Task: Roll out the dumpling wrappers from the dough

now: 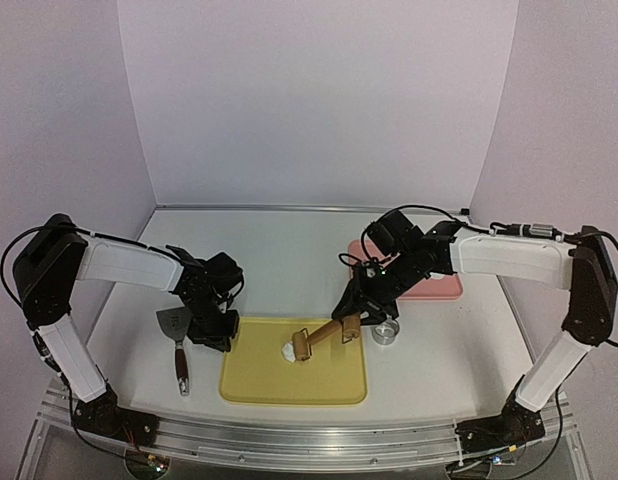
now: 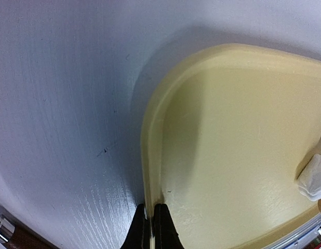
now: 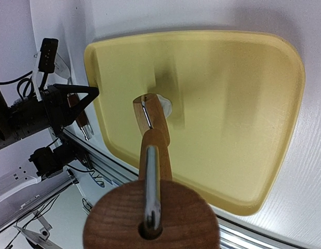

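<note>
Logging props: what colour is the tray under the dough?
Pale yellow tray; right wrist view shows it best.

In the right wrist view the dough (image 3: pixel 165 107) lies mostly hidden under the rolling pin (image 3: pixel 156 116). In the left wrist view the right edge cuts it off. The fingers of the right gripper (image 1: pixel 347 325) are hidden behind the blurred handle end. The left gripper (image 2: pixel 151 228) is cut off by the near edge, and I cannot tell whether it pinches the rim of the yellow tray (image 2: pixel 150 129).
</note>
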`<state>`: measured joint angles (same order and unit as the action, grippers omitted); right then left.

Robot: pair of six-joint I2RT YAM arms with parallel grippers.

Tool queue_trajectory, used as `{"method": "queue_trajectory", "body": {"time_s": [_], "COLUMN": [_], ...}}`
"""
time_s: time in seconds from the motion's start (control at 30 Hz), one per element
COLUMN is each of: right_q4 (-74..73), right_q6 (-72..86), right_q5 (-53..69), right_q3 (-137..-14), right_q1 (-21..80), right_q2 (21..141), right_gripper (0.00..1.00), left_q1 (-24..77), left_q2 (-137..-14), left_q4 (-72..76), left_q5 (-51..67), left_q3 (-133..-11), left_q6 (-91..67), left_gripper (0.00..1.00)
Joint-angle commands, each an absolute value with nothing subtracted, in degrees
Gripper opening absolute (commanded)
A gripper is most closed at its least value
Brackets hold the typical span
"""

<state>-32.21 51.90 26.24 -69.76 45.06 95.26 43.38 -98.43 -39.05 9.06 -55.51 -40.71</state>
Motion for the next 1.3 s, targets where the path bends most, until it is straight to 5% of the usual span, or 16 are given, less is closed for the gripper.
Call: {"method": "queue_trajectory", "body": {"time_s": [0.0,1.27], "right_q4": [-35.33,-53.15], "right_q6": [50.8,47.93], "right_q5": [24.42,10.89], "right_q3": [-71.34,-79.95], "right_q1": [46.58,49.2], "right_q2": [97.82,106.37], "right_gripper": [0.0,0.0], "left_q1": [44.73,45.84], "left_q2": [-99.94,-102.67], "left_q4": [-37.04,-36.31], "left_q5": [7.72,8.26], "left_q3": [-56.12,-58.18], "left_q6": [-40.37,-38.6], "left_gripper": [0.0,0.0]}}
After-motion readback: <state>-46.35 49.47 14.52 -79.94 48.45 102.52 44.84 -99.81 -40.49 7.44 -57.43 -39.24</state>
